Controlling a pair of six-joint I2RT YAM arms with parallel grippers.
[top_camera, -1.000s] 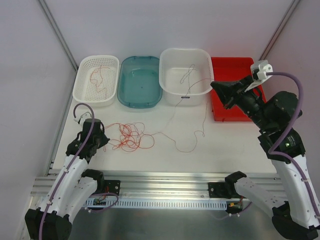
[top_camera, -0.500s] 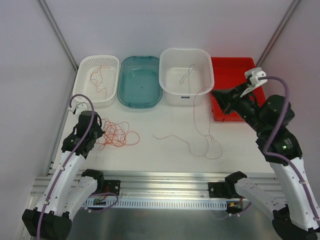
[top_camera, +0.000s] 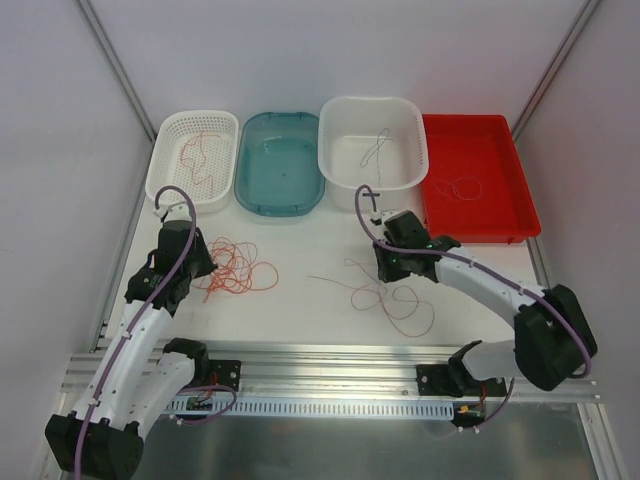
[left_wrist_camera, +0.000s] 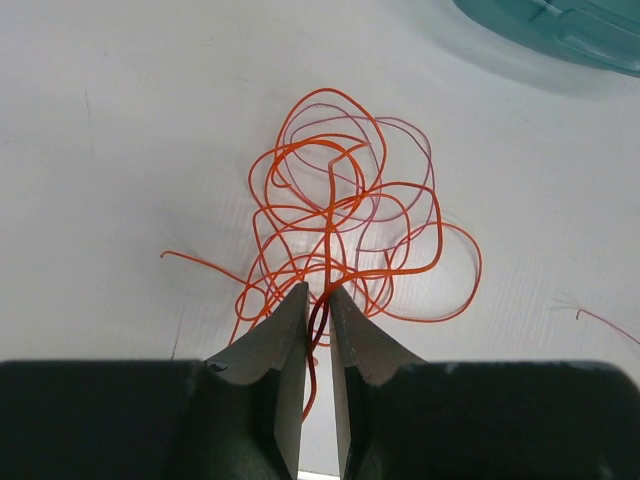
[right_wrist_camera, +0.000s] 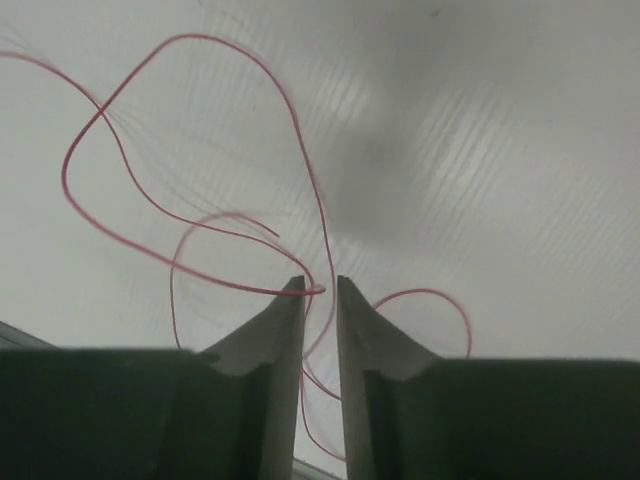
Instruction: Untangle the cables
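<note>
A tangle of orange and pale pink cables (top_camera: 238,268) lies on the white table at the left; in the left wrist view (left_wrist_camera: 345,215) its loops spread just ahead of my fingers. My left gripper (top_camera: 203,272) (left_wrist_camera: 318,292) is at the tangle's left edge, slightly open around an orange strand that runs between the jaws. A single loose red cable (top_camera: 395,300) (right_wrist_camera: 120,200) curls on the table at the middle. My right gripper (top_camera: 384,270) (right_wrist_camera: 320,285) is low over its far end, jaws nearly together with a strand of it between them.
Along the back stand a white mesh basket (top_camera: 168,188) holding an orange wire, a teal tub (top_camera: 246,192), a white tub (top_camera: 335,185) holding a pale grey wire, and a red tray (top_camera: 515,215) holding a thin red wire. A metal rail (top_camera: 330,365) runs along the near edge.
My right arm has dropped from beside the red tray down and left to the table's middle, and the red cable that hung from it now lies on the table. The left gripper has barely moved.
</note>
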